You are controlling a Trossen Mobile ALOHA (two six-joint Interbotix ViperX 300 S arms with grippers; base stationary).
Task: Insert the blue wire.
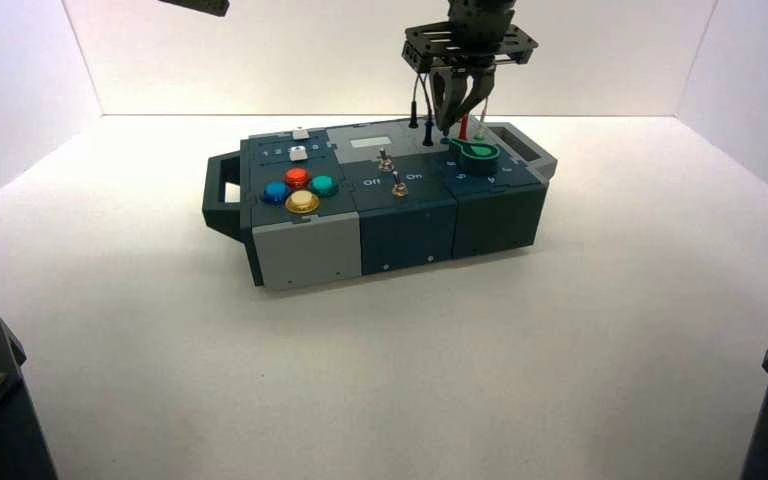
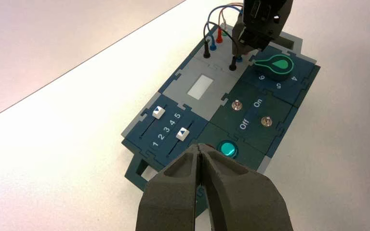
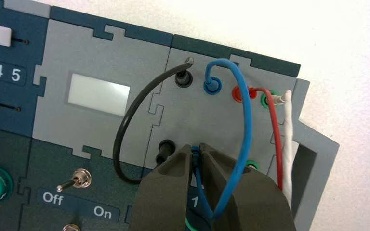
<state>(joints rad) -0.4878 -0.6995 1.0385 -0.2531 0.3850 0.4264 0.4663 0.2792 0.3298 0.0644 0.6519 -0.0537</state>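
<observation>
I have the blue wire (image 3: pixel 246 120) on the box's grey panel, towards the counter's (image 1: pixel 380 380) far right corner. Its far plug (image 3: pixel 212 85) sits in the blue socket; the near plug (image 3: pixel 195 150) is pinched in my right gripper's (image 3: pixel 195 147) nearly closed fingers, low over the panel. I can't tell whether it's seated. I'd square that plug over its hole, then press straight down, keeping clear of the black plug (image 3: pixel 165 150) just beside it; a tilt could jam it. The wire's long axis runs roughly from the counter's far edge towards its near edge, the arch bowing rightward. My left gripper (image 2: pixel 199 147) idles in the air off the box's (image 1: pixel 310 250) left end, fingers together, empty.
</observation>
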